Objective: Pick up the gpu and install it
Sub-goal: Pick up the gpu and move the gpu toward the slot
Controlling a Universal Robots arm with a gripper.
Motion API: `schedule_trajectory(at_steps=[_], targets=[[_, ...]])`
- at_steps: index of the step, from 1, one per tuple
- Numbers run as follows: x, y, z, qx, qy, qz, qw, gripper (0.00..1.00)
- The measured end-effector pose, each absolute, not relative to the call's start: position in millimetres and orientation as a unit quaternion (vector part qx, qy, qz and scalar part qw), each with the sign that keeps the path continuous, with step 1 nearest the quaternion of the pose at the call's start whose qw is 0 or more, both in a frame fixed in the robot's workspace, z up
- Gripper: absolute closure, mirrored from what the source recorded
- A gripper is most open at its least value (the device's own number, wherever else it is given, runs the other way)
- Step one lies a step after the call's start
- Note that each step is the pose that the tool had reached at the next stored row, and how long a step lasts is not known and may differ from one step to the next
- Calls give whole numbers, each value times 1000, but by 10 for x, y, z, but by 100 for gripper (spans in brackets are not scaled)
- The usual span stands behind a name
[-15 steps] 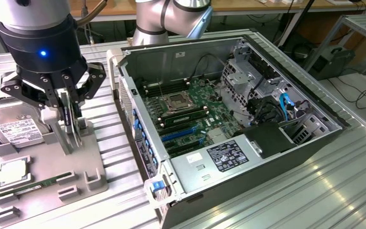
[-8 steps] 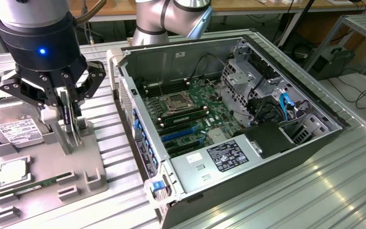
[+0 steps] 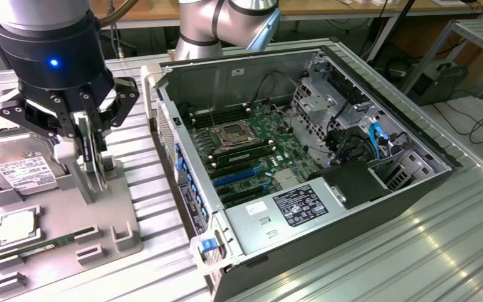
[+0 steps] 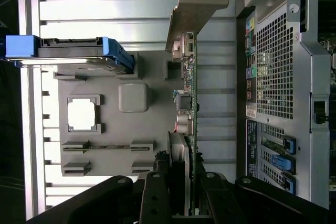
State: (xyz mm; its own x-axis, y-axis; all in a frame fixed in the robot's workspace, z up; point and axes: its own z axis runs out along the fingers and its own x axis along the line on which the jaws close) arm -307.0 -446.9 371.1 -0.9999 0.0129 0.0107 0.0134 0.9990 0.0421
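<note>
The gpu is a thin green card standing on edge over the grey parts tray, to the exterior view's left of the open computer case. My gripper comes down on it from above, its two black fingers shut on the card's top edge. I cannot tell whether the card's lower edge still rests in its grey holder. In the wrist view the gpu runs edge-on away from my gripper, with its silver bracket at the far end.
On the tray lie a hard drive, a square processor and a narrow memory stick. Inside the case, the motherboard has blue expansion slots. The case's perforated rear wall stands close beside the card.
</note>
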Motion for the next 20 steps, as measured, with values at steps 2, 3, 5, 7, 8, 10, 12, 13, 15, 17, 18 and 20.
schedule_trajectory(at_steps=[2,3,5,7,8,10,12,13,15,17,18,20], targets=[[-3070,-4469,3722,-7,-1000,-21,5,73],[-3070,-4469,3735,-7,-1000,-21,5,73],[-3070,-4469,3742,-7,-1000,-21,5,73],[-3070,-4469,3750,-7,-1000,-21,5,73],[-3070,-4469,3754,-7,-1000,-21,5,73],[-3070,-4469,3763,-7,-1000,-21,5,73],[-3071,-4469,3769,-7,-1000,-21,5,73],[-3070,-4469,3776,-7,-1000,-21,5,73],[-3071,-4469,3789,-7,-1000,-21,5,73],[-3071,-4469,3798,-7,-1000,-21,5,73],[-3070,-4469,3805,-7,-1000,-21,5,73],[-3071,-4469,3815,-7,-1000,-21,5,73]])
